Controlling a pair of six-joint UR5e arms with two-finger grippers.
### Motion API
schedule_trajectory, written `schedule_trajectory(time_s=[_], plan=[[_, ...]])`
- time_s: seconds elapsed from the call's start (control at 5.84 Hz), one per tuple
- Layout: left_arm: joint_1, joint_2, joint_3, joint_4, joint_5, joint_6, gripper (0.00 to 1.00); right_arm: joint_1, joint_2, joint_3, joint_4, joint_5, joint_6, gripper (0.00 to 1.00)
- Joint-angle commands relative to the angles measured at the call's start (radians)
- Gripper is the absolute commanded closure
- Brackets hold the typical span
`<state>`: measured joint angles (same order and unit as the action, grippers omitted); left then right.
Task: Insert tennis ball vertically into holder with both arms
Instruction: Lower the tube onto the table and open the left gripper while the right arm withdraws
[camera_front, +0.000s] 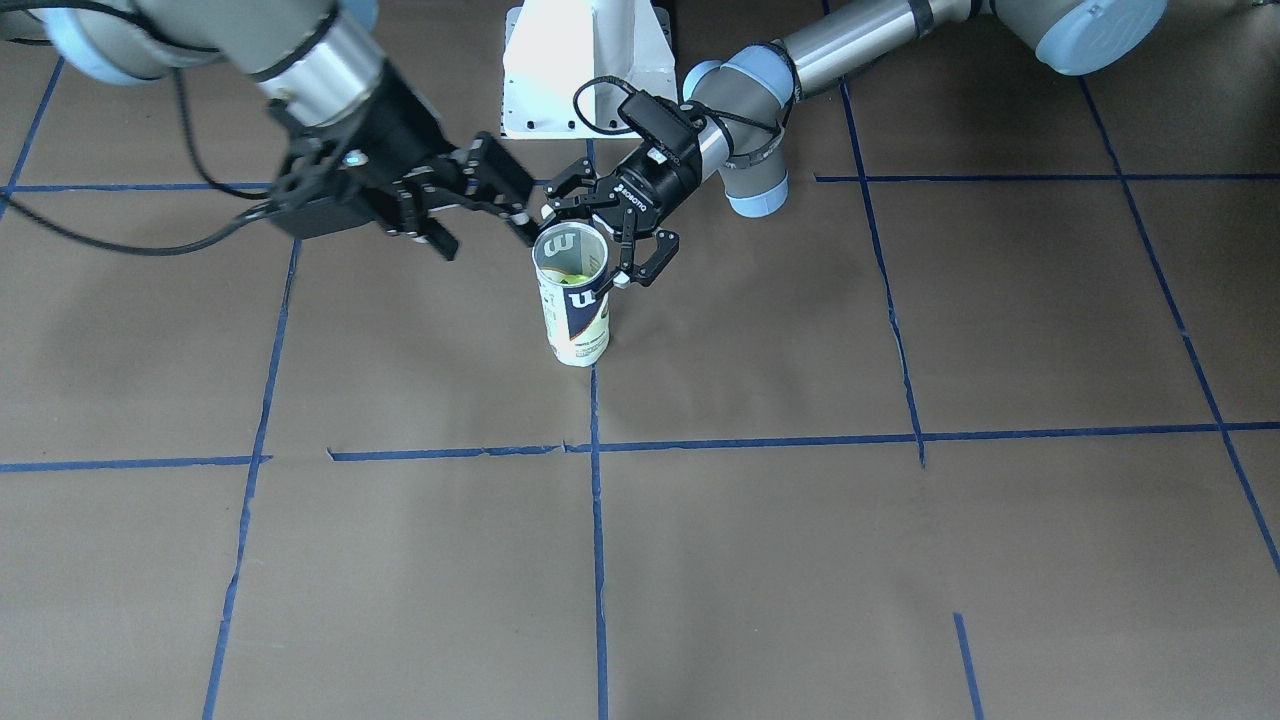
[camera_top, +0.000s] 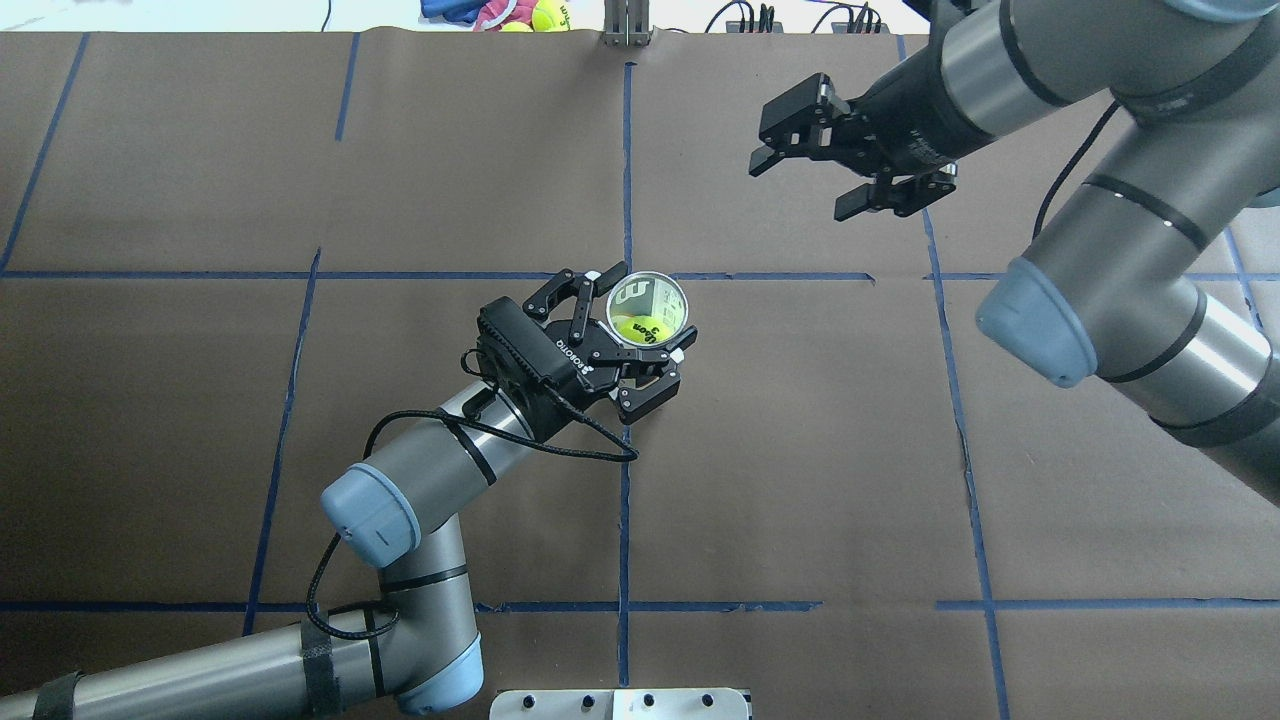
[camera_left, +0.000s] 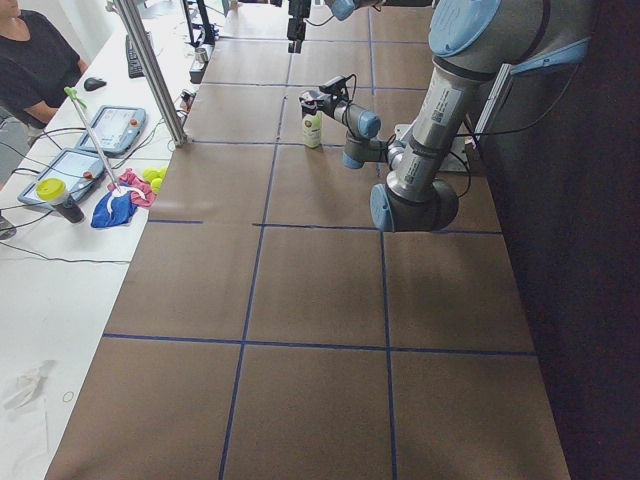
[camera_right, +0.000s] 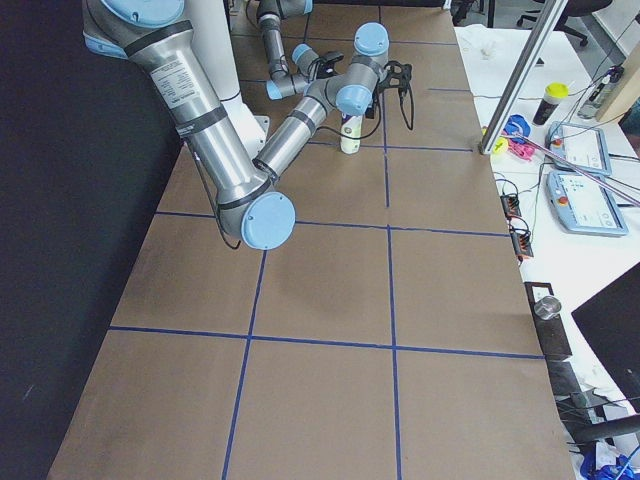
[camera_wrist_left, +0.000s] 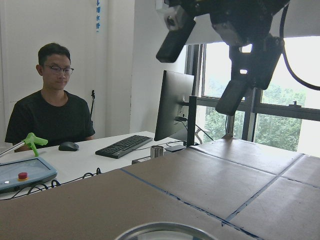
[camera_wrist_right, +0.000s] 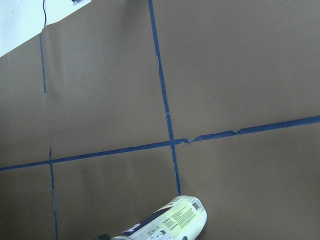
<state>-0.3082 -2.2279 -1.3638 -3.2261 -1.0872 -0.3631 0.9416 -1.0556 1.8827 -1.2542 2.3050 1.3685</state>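
The holder (camera_front: 575, 315) stands upright near the table's middle, its clear wall and navy label showing; it also appears as the holder (camera_top: 648, 305) from above. The tennis ball (camera_top: 640, 326) lies inside it, yellow-green with black lettering, and shows dimly through the mouth as the ball (camera_front: 572, 277). My left gripper (camera_top: 640, 318) straddles the can just below the rim, its jaws wide open. My right gripper (camera_top: 802, 188) hangs open and empty, high and off to the far right of the can; it is the right gripper (camera_front: 485, 230) left of the can in the front view.
The white pedestal base (camera_front: 585, 70) stands behind the can on the robot's side. A person (camera_wrist_left: 50, 110) sits at a desk past the table's far edge, with keyboard and monitor. Spare balls and a cloth (camera_left: 135, 190) lie on that desk. A metal post (camera_left: 150, 70) stands at the table edge.
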Motion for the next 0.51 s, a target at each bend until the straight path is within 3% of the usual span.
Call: schedule_trajectory(time_s=[0.0, 0.34], plan=[[-0.023, 0.002, -0.055, 0.014, 0.004, 0.001, 0.00, 0.069, -0.053, 0.001, -0.001, 0.057, -0.087, 0.01], [-0.093, 0.007, -0.101, 0.014, 0.035, -0.049, 0.01, 0.111, -0.095, 0.003, -0.002, 0.066, -0.169, 0.01]])
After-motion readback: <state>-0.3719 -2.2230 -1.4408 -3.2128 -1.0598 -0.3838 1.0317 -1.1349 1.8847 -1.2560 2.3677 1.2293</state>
